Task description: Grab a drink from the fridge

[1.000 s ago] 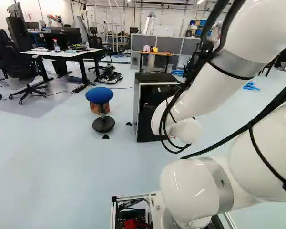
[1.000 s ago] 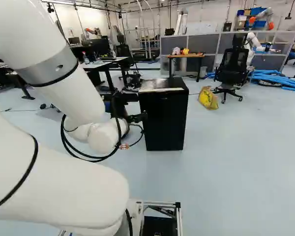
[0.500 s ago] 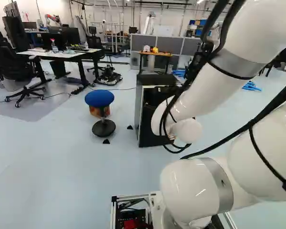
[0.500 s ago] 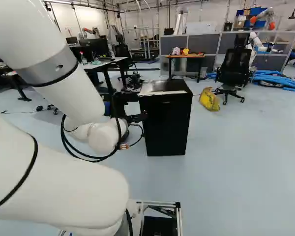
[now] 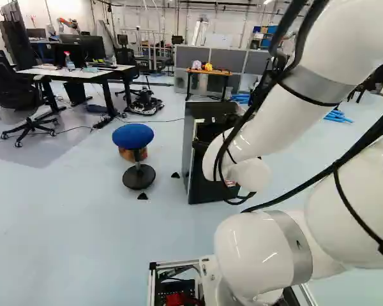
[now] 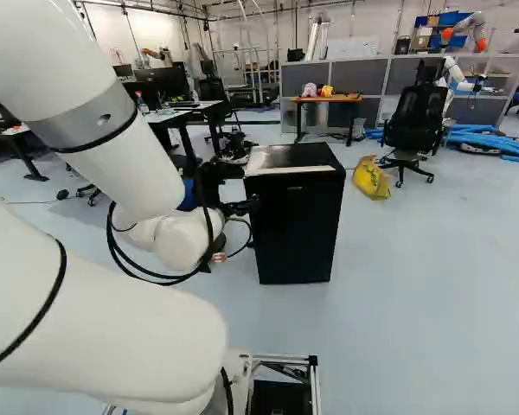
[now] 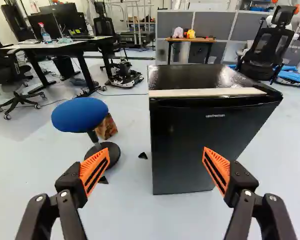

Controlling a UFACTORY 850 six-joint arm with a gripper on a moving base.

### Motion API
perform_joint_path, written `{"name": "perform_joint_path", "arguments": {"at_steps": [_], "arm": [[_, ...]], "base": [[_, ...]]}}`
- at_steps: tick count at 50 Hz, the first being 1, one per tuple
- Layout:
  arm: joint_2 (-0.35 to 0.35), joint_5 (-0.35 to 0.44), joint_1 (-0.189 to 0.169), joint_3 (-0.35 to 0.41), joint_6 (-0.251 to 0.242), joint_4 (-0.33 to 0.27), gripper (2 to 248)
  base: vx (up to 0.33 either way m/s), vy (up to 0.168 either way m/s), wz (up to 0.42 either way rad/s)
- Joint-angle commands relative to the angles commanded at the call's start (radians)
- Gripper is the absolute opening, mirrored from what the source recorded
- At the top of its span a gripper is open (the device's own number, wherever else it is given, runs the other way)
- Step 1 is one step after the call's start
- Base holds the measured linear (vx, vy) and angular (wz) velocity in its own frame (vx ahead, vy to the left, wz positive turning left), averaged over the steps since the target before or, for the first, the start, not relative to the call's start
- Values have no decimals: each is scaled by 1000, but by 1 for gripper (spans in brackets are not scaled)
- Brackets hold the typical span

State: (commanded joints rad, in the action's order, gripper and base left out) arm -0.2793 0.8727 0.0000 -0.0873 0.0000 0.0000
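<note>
Wrist view: arm [image 6: 112, 333] faces the fridge [image 7: 190, 125], front toward the gripper [image 7: 156, 149], nothing touching yet. Step looks like approach, task at an early stage. Door [image 7: 185, 142] shut, light strip [image 7: 205, 92] along the top's front edge. Next move, my guess: close the gap, square up, get one finger behind the door's edge and pull. Hinge side can't be told, so which edge to hook is open.

Office chair [image 6: 411, 117] stands beyond the fridge, right of it in the right base view; not in the way. Stool [image 5: 133, 135] is left of the fridge in the left base view, near; could catch the arm or a swinging door if the base goes round that side. Yellow bag [image 6: 371, 177] right of the fridge in the right base view, off the direct path. Patterned box [image 7: 108, 126] just behind the stool, near the fridge.

Gripper: fingers spread wide, empty, short of the fridge front. Drink: in no view, presumably inside the fridge.
</note>
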Motion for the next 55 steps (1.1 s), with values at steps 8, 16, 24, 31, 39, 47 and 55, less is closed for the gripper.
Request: {"name": "perform_joint_path", "arguments": {"at_steps": [8, 16, 24, 31, 39, 47, 55], "arm": [[0, 0, 0, 0, 0, 0, 247], [0, 0, 0, 0, 0, 0, 247], [0, 0, 0, 0, 0, 0, 247], [0, 0, 0, 0, 0, 0, 247], [0, 0, 0, 0, 0, 0, 247], [0, 0, 0, 0, 0, 0, 247], [0, 0, 0, 0, 0, 0, 247]], "base": [[155, 46, 32], [134, 52, 77], [121, 57, 102], [120, 58, 107], [93, 35, 45], [8, 1, 3], [0, 0, 0]]}}
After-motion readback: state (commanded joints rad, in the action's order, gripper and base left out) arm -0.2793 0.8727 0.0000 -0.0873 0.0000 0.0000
